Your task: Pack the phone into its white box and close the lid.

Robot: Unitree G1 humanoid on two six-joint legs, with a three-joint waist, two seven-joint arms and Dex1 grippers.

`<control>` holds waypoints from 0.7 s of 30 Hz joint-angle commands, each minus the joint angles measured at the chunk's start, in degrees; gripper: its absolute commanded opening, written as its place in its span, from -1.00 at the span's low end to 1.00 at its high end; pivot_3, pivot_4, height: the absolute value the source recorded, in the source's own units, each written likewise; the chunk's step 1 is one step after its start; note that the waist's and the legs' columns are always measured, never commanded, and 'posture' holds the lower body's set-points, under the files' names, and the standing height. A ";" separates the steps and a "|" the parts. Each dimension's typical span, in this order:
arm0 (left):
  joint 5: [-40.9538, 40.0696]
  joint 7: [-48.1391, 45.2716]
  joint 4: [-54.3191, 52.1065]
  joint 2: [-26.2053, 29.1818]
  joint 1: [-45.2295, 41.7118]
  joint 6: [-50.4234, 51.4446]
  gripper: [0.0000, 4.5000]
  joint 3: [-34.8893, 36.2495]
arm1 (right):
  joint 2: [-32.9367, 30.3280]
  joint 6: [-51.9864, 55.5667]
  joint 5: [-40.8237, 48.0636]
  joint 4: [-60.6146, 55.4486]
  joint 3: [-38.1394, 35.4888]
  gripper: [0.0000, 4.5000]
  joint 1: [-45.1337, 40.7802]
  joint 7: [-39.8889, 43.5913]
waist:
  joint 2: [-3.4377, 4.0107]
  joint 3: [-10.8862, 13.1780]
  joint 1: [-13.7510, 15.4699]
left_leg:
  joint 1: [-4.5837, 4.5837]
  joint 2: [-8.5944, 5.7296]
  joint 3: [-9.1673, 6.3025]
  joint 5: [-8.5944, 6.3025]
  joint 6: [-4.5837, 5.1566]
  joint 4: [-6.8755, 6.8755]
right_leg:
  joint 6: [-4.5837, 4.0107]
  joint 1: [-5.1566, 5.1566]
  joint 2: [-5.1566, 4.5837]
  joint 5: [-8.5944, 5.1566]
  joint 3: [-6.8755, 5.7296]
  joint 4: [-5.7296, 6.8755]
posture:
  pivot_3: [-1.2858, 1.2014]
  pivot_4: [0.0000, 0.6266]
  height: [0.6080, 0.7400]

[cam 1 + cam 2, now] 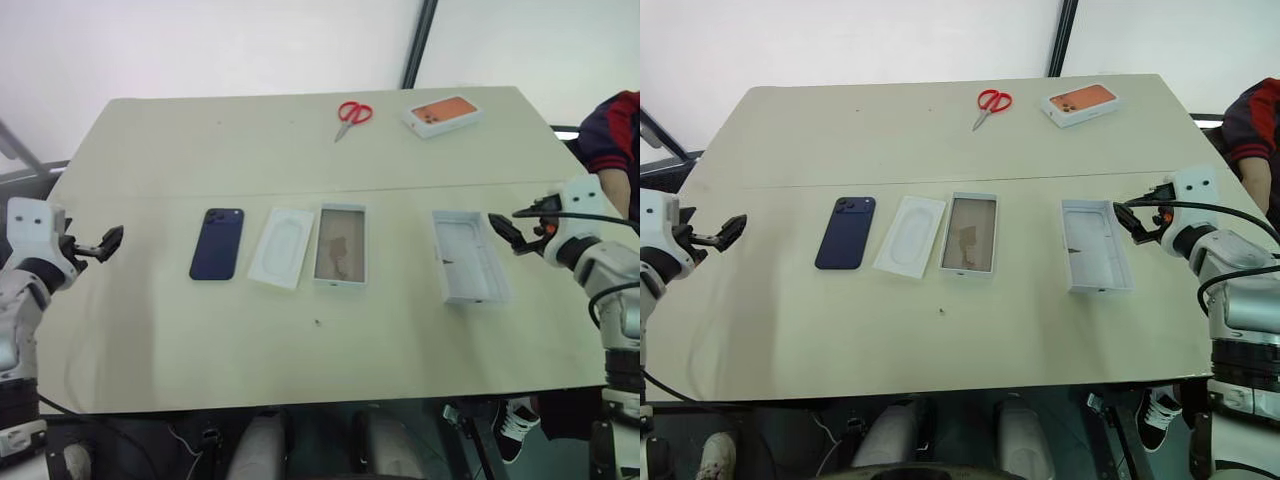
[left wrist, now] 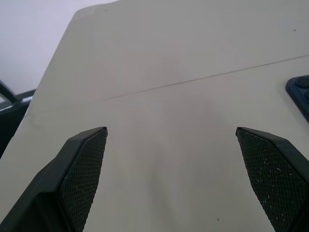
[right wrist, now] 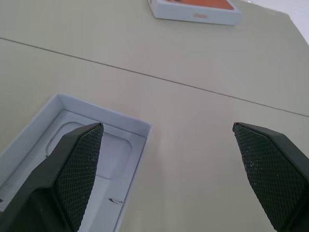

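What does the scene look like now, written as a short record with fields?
phone: dark blue phone flat on the table, back up, leftmost in the row
insert: white insert beside the phone, apart from it
box: white box open, brown floor showing, nothing inside
lid: lid lying inner face up, apart to the right of the box
far edge: red scissors and orange box
left hand: left hand open, holding nothing, left of the phone
right hand: right hand open, holding nothing, by the lid
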 commanded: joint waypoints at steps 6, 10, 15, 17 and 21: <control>-0.04 0.06 -0.69 0.95 -1.94 -0.36 0.99 -0.16 | 1.96 0.53 1.54 -6.60 0.04 1.00 -0.02 -0.27 | 0.00 0.00 0.03 | 0.00 -0.01 0.00 0.00 0.00 0.00 | 0.00 0.00 -0.01 0.00 0.00 0.00 | 0.03 -0.52 1.00; 0.06 0.49 -1.08 0.44 -2.79 0.05 0.99 -0.82 | 3.31 0.57 1.57 -7.55 0.73 1.00 -0.63 -0.69 | 0.00 0.00 0.04 | 0.00 -0.02 0.00 0.00 0.00 0.00 | 0.00 0.00 -0.02 0.00 0.00 0.00 | 0.03 -0.52 1.00; -1.37 0.78 -5.01 -1.16 -3.41 2.85 0.99 -2.79 | 5.56 0.45 1.90 -9.57 3.34 1.00 -1.42 -0.46 | 0.00 0.00 0.02 | 0.00 -0.01 0.00 0.00 0.00 0.00 | 0.00 0.00 -0.01 0.00 0.00 0.01 | 0.03 -0.52 1.00; -2.20 1.00 -7.49 -2.37 -3.62 4.81 0.99 -3.74 | 6.47 0.56 2.03 -10.70 4.58 1.00 -2.19 -0.19 | 0.00 0.00 0.00 | 0.00 -0.01 0.00 0.00 0.00 0.00 | 0.00 0.00 -0.01 0.00 0.00 0.01 | 0.03 -0.52 1.00; -5.02 2.52 -13.72 -6.30 -5.26 11.18 0.99 -7.33 | 7.96 1.34 2.73 -14.81 8.47 1.00 -3.50 1.40 | 0.00 0.00 0.02 | -0.01 -0.01 -0.02 0.00 0.00 0.03 | 0.00 -0.01 0.00 0.00 -0.01 0.03 | 0.03 -0.52 1.00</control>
